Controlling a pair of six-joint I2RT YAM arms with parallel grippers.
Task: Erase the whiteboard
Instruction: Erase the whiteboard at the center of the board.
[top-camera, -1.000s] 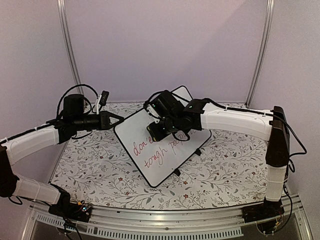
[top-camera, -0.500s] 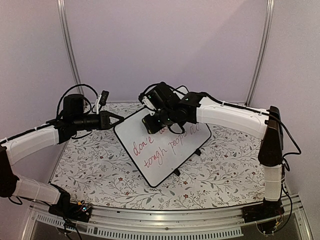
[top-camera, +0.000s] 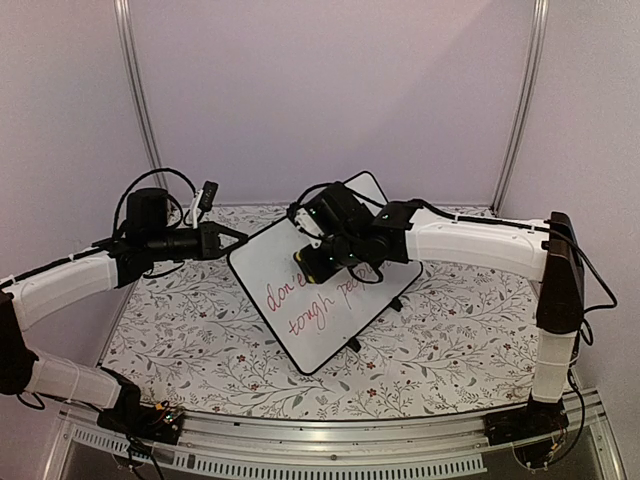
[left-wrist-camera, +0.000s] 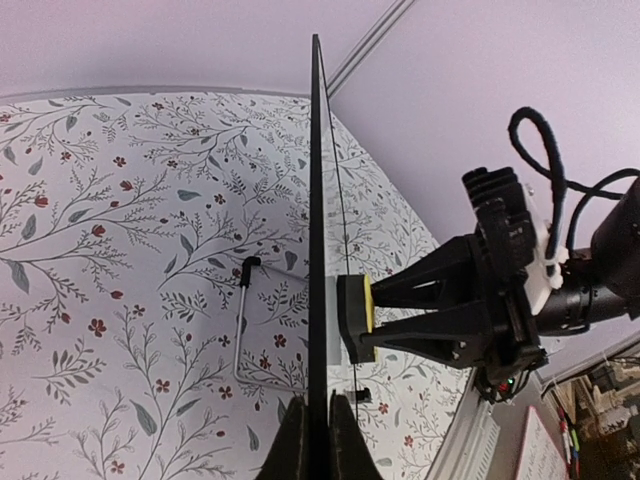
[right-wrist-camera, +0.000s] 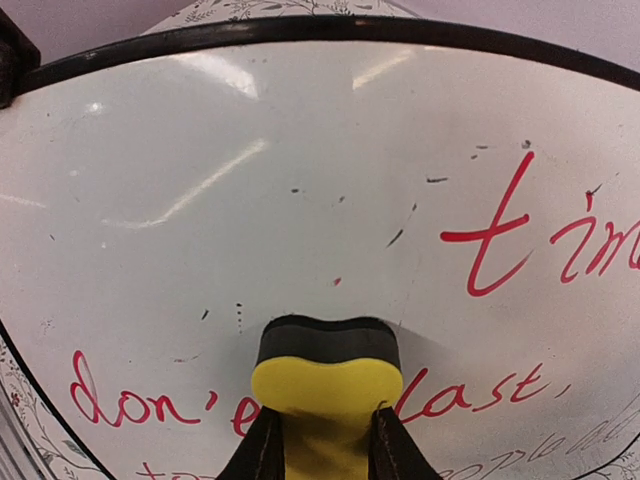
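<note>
My left gripper (left-wrist-camera: 318, 412) pinches the edge of the black-framed white whiteboard (right-wrist-camera: 250, 180), my right gripper (right-wrist-camera: 322, 425) clamping a yellow-and-grey foam eraser (right-wrist-camera: 325, 372) against it.

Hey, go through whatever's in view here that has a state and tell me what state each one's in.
White rectangular whiteboard with thin black frame: propped up on the floral-patterned table, red handwriting left on it.
Yellow foam eraser with dark felt: pressed against the board's face.
Left gripper: shut on the board's edge.
Right gripper: shut on the eraser.
</note>
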